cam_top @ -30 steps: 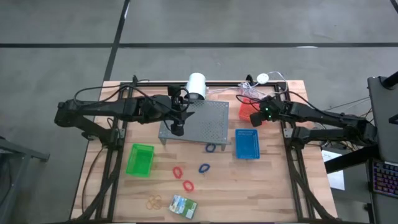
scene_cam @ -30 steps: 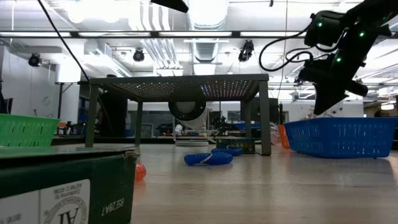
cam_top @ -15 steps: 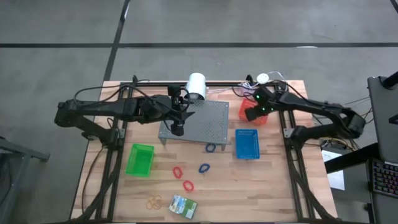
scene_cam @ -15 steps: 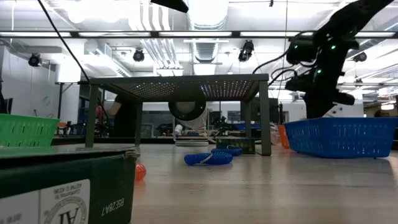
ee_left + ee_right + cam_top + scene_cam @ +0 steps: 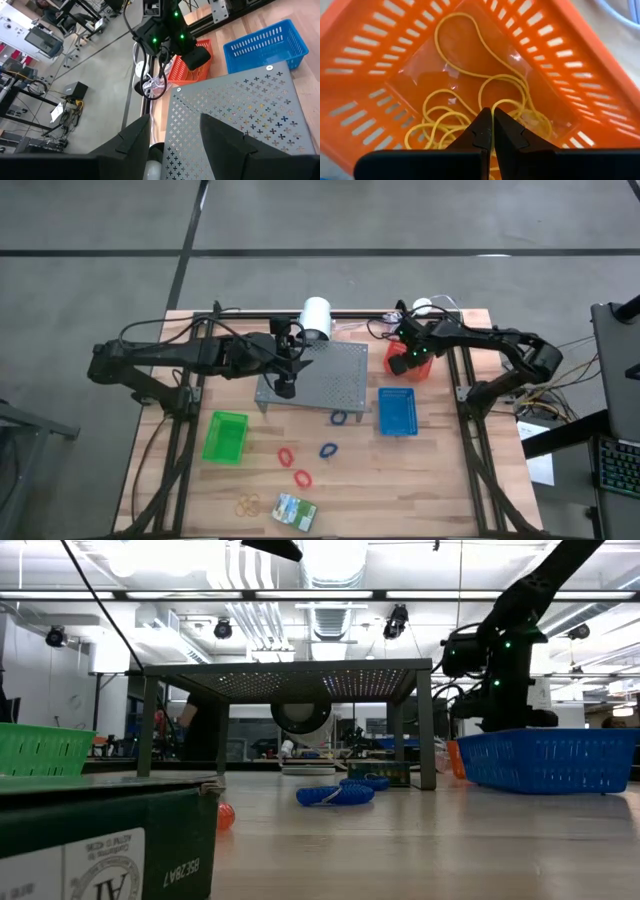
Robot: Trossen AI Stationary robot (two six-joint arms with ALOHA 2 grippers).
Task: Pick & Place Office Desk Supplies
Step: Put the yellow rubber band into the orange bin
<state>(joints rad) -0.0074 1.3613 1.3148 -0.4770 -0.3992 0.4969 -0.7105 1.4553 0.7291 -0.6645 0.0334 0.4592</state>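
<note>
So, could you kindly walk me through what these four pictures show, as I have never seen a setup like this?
It is a robot with two dark arms at a wooden table. One camera looks straight down, one sits at table height, and one rides on each wrist.

The left gripper, fingers apart and empty, hangs over the grey perforated metal stand. The right gripper, fingers shut, is over the red plastic mesh basket, which holds thin yellow rubber bands; whether it pinches one is unclear.

Also on the table: a green mesh basket, a blue mesh basket, small red loops, small blue loops, tan rubber bands and a green-and-yellow crayon box.
</note>
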